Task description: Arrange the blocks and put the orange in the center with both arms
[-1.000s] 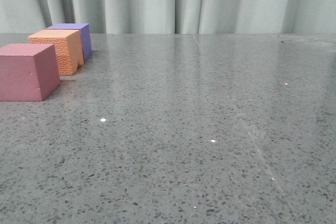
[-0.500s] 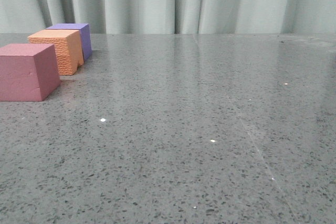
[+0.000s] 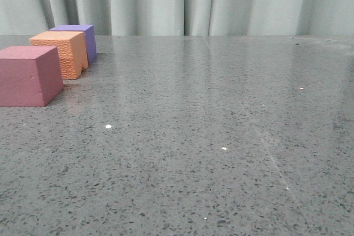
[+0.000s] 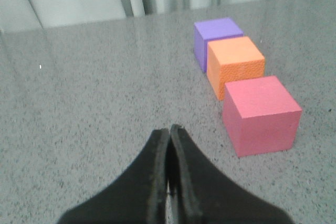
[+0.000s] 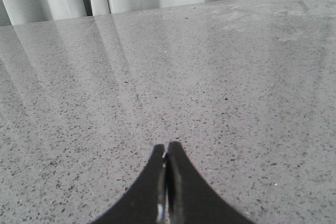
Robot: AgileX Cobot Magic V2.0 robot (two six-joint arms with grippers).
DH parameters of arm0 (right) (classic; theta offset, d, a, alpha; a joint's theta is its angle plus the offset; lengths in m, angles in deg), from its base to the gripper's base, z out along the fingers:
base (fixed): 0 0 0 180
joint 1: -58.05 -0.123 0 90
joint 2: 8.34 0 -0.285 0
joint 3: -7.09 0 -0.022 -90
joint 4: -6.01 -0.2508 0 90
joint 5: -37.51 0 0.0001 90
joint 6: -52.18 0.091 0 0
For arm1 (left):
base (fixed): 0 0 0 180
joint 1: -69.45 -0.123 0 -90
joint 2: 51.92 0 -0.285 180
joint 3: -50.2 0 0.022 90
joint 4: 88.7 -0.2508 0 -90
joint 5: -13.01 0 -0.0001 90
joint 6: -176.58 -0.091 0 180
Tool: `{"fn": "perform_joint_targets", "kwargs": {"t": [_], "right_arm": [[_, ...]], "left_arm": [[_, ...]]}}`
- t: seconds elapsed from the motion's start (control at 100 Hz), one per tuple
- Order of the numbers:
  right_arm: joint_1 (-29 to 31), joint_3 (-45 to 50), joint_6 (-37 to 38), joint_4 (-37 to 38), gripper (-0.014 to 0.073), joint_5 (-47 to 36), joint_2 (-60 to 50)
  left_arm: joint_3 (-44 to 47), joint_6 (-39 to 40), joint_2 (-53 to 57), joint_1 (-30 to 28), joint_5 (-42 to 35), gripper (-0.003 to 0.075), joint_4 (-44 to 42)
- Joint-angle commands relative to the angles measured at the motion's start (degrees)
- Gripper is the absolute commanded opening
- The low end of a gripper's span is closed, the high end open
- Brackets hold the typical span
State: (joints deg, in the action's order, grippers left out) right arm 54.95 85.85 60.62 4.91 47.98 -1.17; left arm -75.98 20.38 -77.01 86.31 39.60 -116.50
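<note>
Three foam blocks stand in a row at the table's left side. The pink-red block [image 3: 29, 75] [image 4: 261, 114] is nearest, the orange block [image 3: 62, 52] [image 4: 235, 68] sits in the middle, and the purple block [image 3: 78, 38] [image 4: 215, 39] is farthest. They touch or nearly touch each other. In the left wrist view my left gripper [image 4: 169, 130] is shut and empty, a little short of the pink-red block and to its side. My right gripper [image 5: 166, 147] is shut and empty over bare table, with no block in its view. Neither gripper shows in the front view.
A grey speckled stone table [image 3: 210, 136] spreads to the right of the blocks. A pale pleated curtain [image 3: 188, 1] hangs along the table's far edge.
</note>
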Motion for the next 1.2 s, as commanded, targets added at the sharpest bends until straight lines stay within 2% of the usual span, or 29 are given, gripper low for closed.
{"fn": "perform_joint_targets", "kwargs": {"t": [0.0, 0.17, 0.32, 0.5, 0.67, 1.19], "right_arm": [[0.42, -0.75, -0.66, 0.01, -0.0066, -4.87, -1.14], [0.42, -0.75, -0.66, 0.01, -0.0066, -4.87, -1.14], [0.42, -0.75, -0.66, 0.01, -0.0066, -4.87, -1.14], [0.42, -0.75, -0.66, 0.01, -0.0066, -4.87, -1.14], [0.42, -0.75, -0.66, 0.01, -0.0066, -4.87, -1.14], [0.42, -0.75, -0.66, 0.01, -0.0066, -4.88, -1.09]], "left_arm": [[1.01, -5.96, 2.12, -3.24, -8.93, -0.0019, 5.05], [7.68, -13.54, 8.07, -9.48, -15.27, -0.0019, 14.61], [14.76, -13.64, 13.11, -12.74, -22.1, -0.0019, 17.76], [22.06, -13.51, 17.69, -13.53, -29.22, -0.0019, 19.96], [26.27, -12.84, 19.44, -13.53, -32.32, -0.0019, 20.27], [26.28, -12.84, 19.44, -13.53, -31.48, -0.0019, 21.2]]}}
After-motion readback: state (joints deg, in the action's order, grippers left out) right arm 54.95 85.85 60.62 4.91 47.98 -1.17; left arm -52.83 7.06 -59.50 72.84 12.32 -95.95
